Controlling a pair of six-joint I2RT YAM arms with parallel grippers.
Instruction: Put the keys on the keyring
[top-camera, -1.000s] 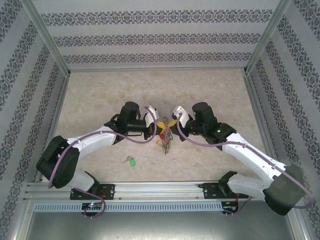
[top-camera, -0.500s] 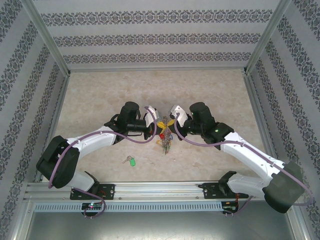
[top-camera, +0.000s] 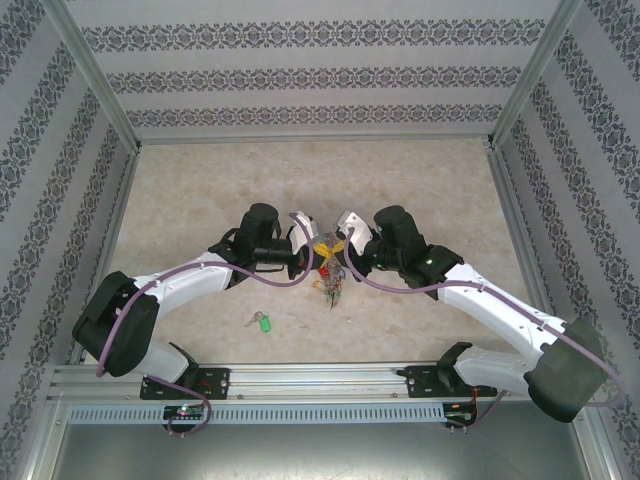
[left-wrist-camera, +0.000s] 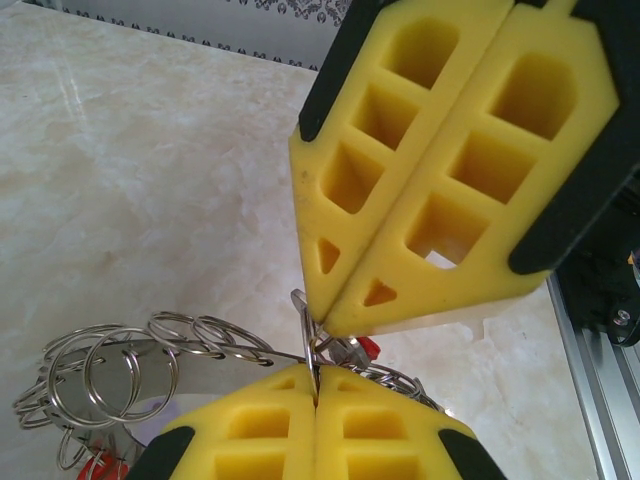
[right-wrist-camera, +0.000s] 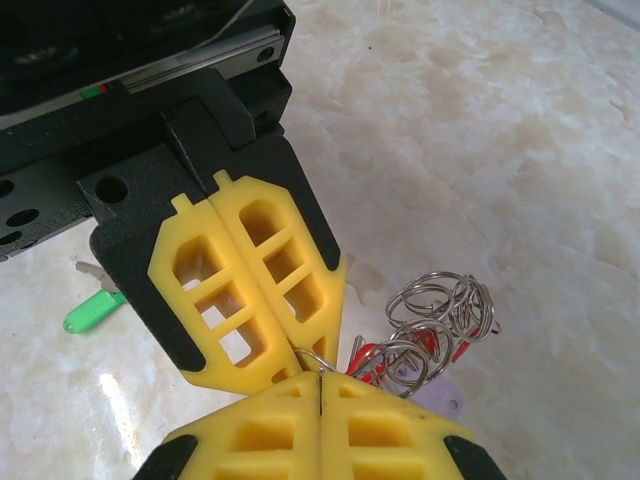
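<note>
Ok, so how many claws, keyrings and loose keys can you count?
Claws: 2, the left claw and the right claw
Keyring: 1
Loose green-tagged key: 1
Total: 4

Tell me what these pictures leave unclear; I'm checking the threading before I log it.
A red tag, left wrist view: a sliver behind the right fingers; whose key it marks is unclear.
What the shut left fingers pinch: the wire vanishes into their seam.
The green-tagged key, right wrist view: partly behind the left fingers.
The keyring, top view: too small to separate its rings.
</note>
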